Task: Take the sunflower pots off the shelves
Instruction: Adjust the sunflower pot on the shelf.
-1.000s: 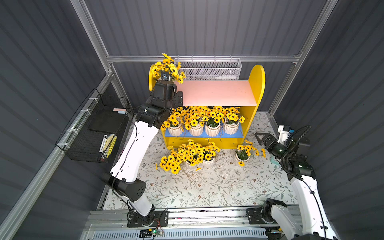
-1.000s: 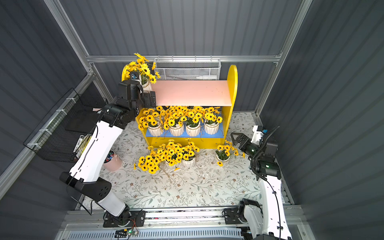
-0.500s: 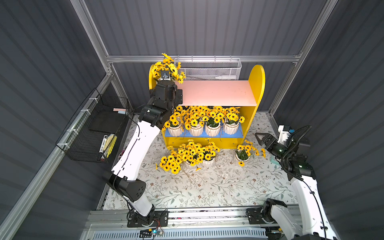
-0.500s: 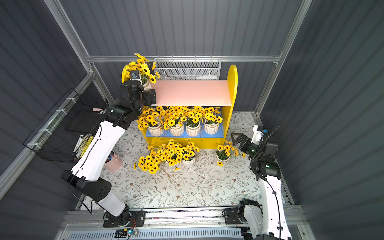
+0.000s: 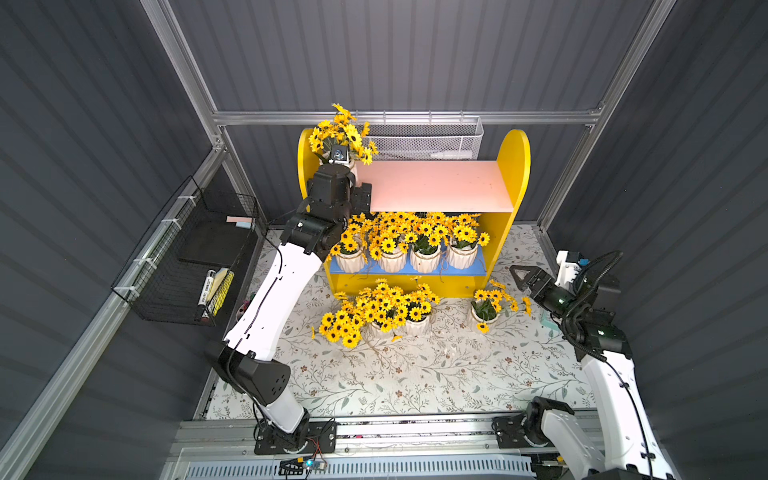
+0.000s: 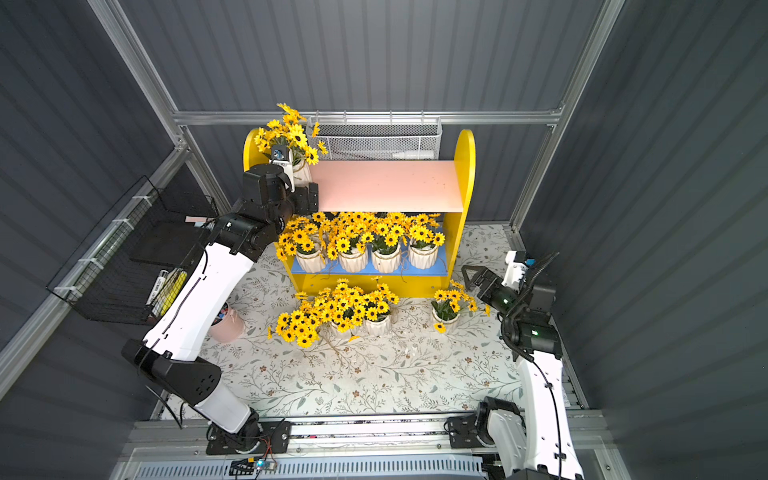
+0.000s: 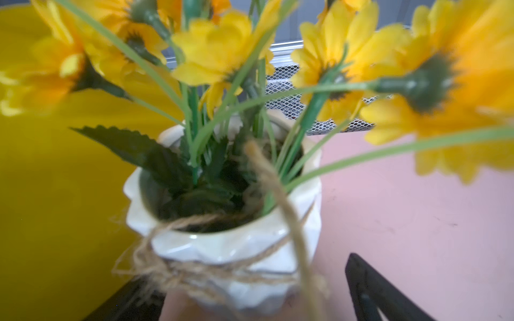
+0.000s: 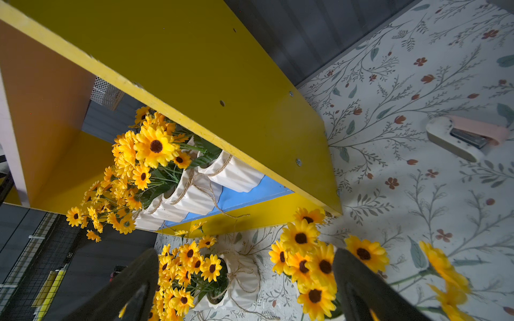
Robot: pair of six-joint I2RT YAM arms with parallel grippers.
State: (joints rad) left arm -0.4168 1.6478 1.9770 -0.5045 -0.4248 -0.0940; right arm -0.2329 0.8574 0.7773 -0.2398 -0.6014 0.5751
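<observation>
One sunflower pot point(image 7: 222, 244), glazed white ribbed ceramic with frayed twine knotted round its rim, is standing on the pale pink upper board point(image 7: 417, 222) against the glossy yellow side panel. In both top views that is the upper left corner of the shelves point(image 5: 515, 158). Four more pots are sitting in a row on the blue lower board point(image 5: 407, 269), their dark-centred blooms crowding under the pink board. Three others are resting on the floral mat point(image 5: 415, 374) in front, two bunched at centre and a lone pot point(image 5: 482, 318) toward the right

The left gripper point(image 7: 242, 278) is straddling the upper pot, its black fingers point(image 7: 372, 291) standing apart, with pink board showing between finger and pot. The right gripper point(image 5: 521, 274) is hovering with jaws spread wide and empty, near the lone pot

Only the right wrist view is showing a pink and white stapler point(image 8: 461, 136) lying on the mat, while in a top view a pink cup point(image 6: 226, 326) is showing beside the left arm
</observation>
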